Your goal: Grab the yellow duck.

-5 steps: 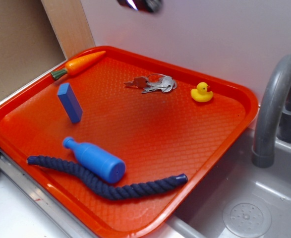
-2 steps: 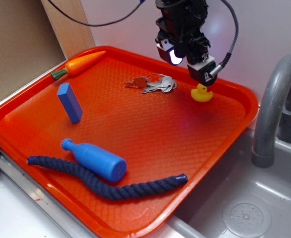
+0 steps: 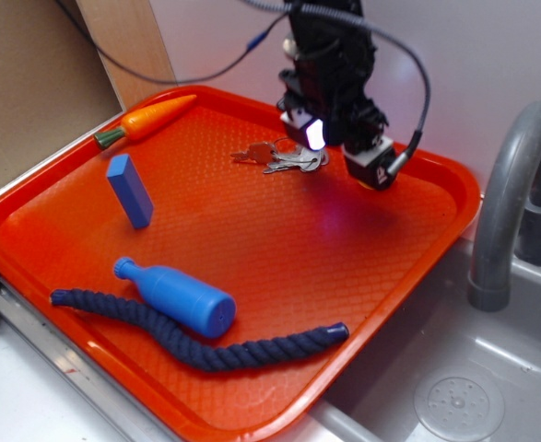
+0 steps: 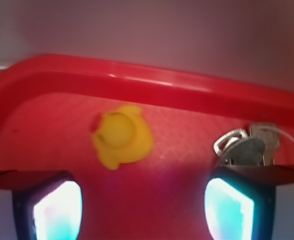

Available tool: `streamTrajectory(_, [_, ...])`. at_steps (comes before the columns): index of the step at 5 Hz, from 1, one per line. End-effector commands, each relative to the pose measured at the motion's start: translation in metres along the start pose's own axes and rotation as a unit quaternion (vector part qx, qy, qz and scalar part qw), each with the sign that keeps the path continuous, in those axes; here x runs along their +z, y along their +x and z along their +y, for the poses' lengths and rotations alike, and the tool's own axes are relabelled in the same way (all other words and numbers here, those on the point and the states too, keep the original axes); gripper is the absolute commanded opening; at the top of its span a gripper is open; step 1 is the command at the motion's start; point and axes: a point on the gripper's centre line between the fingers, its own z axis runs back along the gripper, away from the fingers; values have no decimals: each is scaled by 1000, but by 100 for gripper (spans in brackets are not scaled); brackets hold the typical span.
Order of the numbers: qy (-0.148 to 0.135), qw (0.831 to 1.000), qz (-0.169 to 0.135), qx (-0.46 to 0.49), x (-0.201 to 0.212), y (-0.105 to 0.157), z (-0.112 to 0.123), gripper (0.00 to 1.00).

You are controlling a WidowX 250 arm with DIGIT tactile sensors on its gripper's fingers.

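Orange tray [image 3: 408, 276] sits on the counter next to a grey sink [image 3: 491, 387] with a grey faucet [image 3: 510, 203]. Gripper [image 3: 339, 152] hangs low over the tray's far right part, black body, glowing light on it, cable trailing up. Yellow duck [image 4: 120, 136] is hidden behind the gripper in the exterior view; wrist view shows it on the tray floor near the far rim, lying ahead of the two fingers [image 4: 46, 200], closer to the left-hand one in that picture, not touched by either. Fingers are spread wide, nothing between them. Keys [image 3: 284, 157] lie just beside the gripper, partly covered by it; wrist view shows them above the right-hand finger. Toy carrot [image 3: 146, 120] rests on the far left rim. Blue block [image 3: 129, 191] stands tilted at mid left. Blue bottle [image 3: 178, 296] lies on its side near the front, touching a dark blue rope [image 3: 205, 345] that curves along the near edge.
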Motion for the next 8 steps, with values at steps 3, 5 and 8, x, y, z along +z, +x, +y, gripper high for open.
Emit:
streamTrajectory(3, [-54, 998, -25, -19, -2, 10, -32, 100])
streamTrajectory(5, [-32, 999, -37, -17, -4, 14, -30, 0])
streamTrajectory(8, [-53, 996, -63, -15, 14, 25, -17, 100])
